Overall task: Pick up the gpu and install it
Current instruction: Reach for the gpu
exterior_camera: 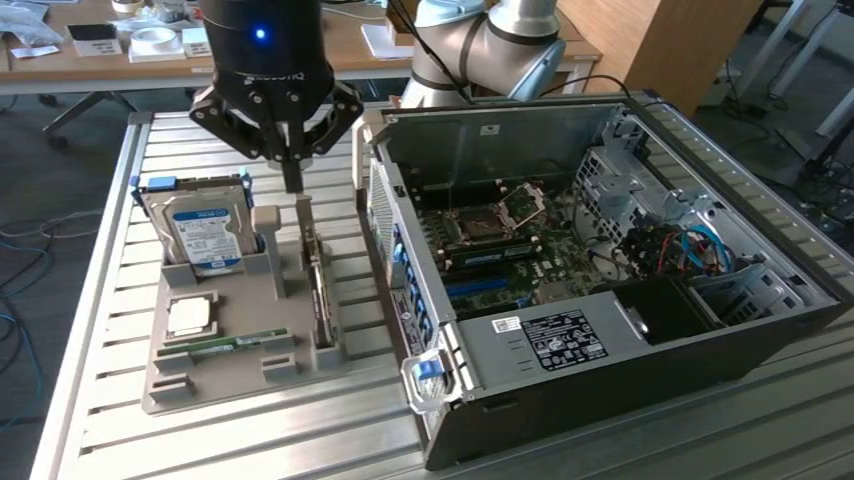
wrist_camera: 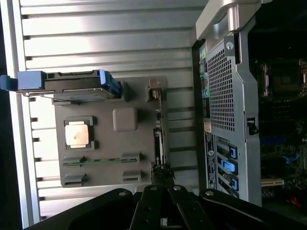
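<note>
The gpu (exterior_camera: 318, 290) stands on its long edge in a slot of the grey holder tray (exterior_camera: 267, 385), along the side nearest the computer case. In the wrist view the gpu (wrist_camera: 158, 139) shows edge-on as a thin dark strip. My gripper (exterior_camera: 291, 185) hangs just above the card's far end with its two fingers pressed together and nothing between them. From the wrist, the gripper (wrist_camera: 162, 184) points down at the near end of that strip. The open computer case (exterior_camera: 601, 260) lies on its side on the exterior view's right, its motherboard (exterior_camera: 507, 240) exposed.
In the same tray a silver hard drive (exterior_camera: 200, 230) with a blue-white label stands upright, a square processor (exterior_camera: 191, 317) lies flat, and a narrow green memory stick (exterior_camera: 227, 343) lies beside it. Tray and case rest on a ribbed metal table (exterior_camera: 200, 440). The arm's base (exterior_camera: 481, 50) stands behind the case.
</note>
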`<state>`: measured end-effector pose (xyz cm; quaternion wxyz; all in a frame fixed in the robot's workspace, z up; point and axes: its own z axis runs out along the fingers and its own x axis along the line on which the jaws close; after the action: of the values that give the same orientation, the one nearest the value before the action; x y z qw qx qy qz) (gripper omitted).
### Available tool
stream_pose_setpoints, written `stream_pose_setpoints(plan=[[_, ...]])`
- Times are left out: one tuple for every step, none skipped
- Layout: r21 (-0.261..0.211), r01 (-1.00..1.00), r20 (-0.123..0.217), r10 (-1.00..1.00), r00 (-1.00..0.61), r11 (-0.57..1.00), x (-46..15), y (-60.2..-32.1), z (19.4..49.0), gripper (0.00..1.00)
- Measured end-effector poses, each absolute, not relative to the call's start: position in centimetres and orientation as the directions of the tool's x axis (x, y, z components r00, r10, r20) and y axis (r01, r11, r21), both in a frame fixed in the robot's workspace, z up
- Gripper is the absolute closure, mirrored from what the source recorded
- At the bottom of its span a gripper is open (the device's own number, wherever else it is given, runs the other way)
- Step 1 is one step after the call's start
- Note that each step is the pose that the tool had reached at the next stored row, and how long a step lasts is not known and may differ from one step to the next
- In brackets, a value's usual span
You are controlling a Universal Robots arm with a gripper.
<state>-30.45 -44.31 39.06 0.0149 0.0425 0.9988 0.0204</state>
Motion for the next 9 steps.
stream_pose_setpoints(plan=[[0.042,0.084,-0.028,0.085,-0.996,0.996,-30.47,-44.37,39.05,0.89],[0.042,0.084,-0.028,0.085,-0.996,0.996,-30.51,-44.42,39.04,0.89],[0.042,0.084,-0.028,0.085,-0.996,0.996,-30.55,-44.47,39.03,0.89],[0.042,0.084,-0.028,0.085,-0.996,0.996,-30.60,-44.51,39.01,0.89],[0.042,0.084,-0.028,0.085,-0.996,0.996,-30.63,-44.53,39.00,0.89],[0.042,0.084,-0.028,0.085,-0.996,0.996,-30.65,-44.54,38.97,0.89],[0.042,0.084,-0.028,0.085,-0.996,0.996,-30.65,-44.54,38.97,0.89],[0.042,0.084,-0.028,0.085,-0.996,0.996,-30.65,-44.54,38.98,0.89],[0.042,0.084,-0.028,0.085,-0.996,0.996,-30.66,-44.54,38.99,0.89]])
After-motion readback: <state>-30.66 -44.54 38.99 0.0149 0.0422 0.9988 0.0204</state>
